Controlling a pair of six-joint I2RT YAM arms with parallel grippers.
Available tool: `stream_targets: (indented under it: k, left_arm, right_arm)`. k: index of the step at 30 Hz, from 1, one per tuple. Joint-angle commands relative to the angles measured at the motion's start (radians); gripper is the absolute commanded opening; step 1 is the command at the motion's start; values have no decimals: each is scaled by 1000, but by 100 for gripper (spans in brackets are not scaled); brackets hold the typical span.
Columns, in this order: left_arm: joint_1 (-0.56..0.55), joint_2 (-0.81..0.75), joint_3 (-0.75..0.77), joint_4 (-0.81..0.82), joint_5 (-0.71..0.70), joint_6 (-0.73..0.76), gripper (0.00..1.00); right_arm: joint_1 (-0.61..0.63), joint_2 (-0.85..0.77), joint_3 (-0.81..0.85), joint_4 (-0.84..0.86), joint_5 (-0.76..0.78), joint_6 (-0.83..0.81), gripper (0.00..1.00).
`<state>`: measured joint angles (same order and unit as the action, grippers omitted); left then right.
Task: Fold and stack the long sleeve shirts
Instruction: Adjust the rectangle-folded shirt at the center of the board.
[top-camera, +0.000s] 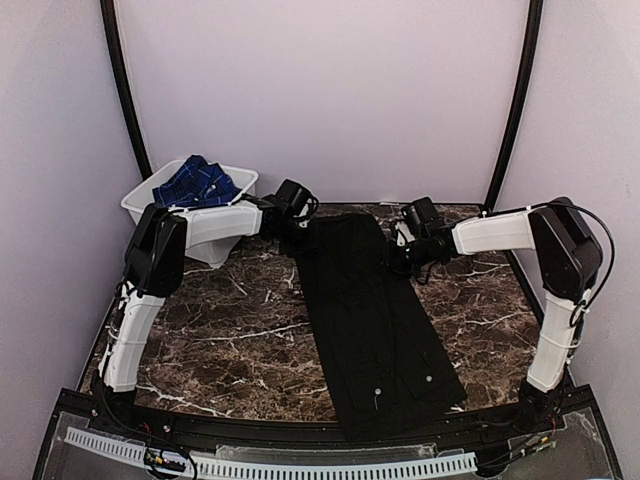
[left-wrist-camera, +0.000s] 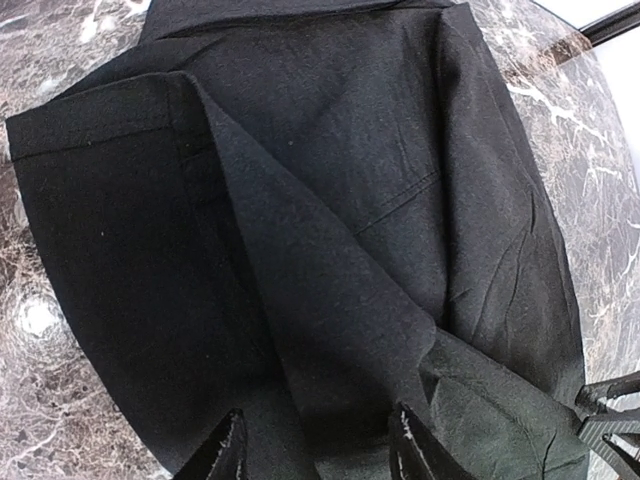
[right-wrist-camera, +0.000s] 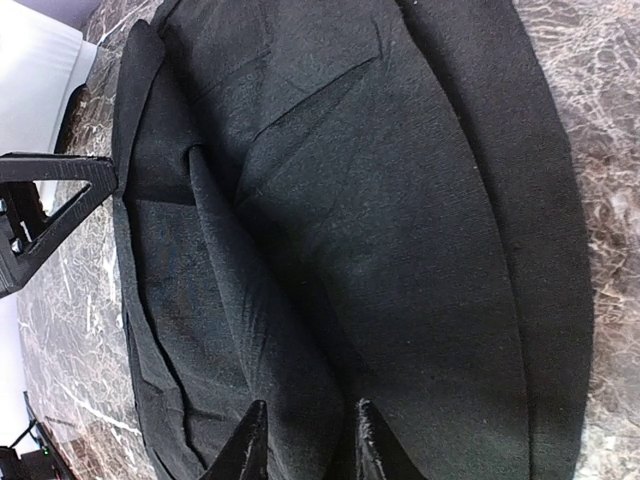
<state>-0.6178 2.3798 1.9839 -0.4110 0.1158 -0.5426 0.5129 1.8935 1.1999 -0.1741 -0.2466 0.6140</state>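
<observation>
Only the top view shows the blue checked shirt (top-camera: 195, 185) bunched in the white tub (top-camera: 140, 200) at far left, and the black shirt (top-camera: 375, 310) lying as a long strip from the table's (top-camera: 220, 330) far middle to its near edge, marble showing on both sides. The 2 arms reach inward and low to the strip's far corners. In the wrist views the right gripper (right-wrist-camera: 307, 445) is closing on a raised ridge of black cloth, while the left gripper (left-wrist-camera: 318, 450) straddles a fold, jaws half apart; whether it grips, I cannot tell.
</observation>
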Motion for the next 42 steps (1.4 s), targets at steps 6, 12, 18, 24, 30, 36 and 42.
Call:
stream_targets:
  k: [6, 12, 18, 24, 30, 36, 42]
  left_arm:
    - [7, 12, 34, 48, 71, -48, 34]
    - [9, 16, 33, 59, 89, -60, 15]
    - [12, 13, 36, 65, 97, -60, 0]
    - [17, 13, 47, 62, 82, -52, 0]
    - [34, 3, 52, 49, 46, -53, 0]
    - [40, 2, 46, 58, 37, -50, 0]
    - [43, 9, 38, 72, 85, -50, 24]
  right_arm:
    - [9, 22, -15, 56, -36, 20, 24]
    - [10, 23, -18, 58, -38, 21, 18]
    - [10, 12, -26, 50, -21, 20, 0]
    - [10, -26, -39, 28, 60, 15, 0]
    - [9, -49, -61, 27, 84, 16, 0]
    - [10, -56, -74, 36, 94, 23, 0]
    - [10, -45, -67, 38, 88, 25, 0]
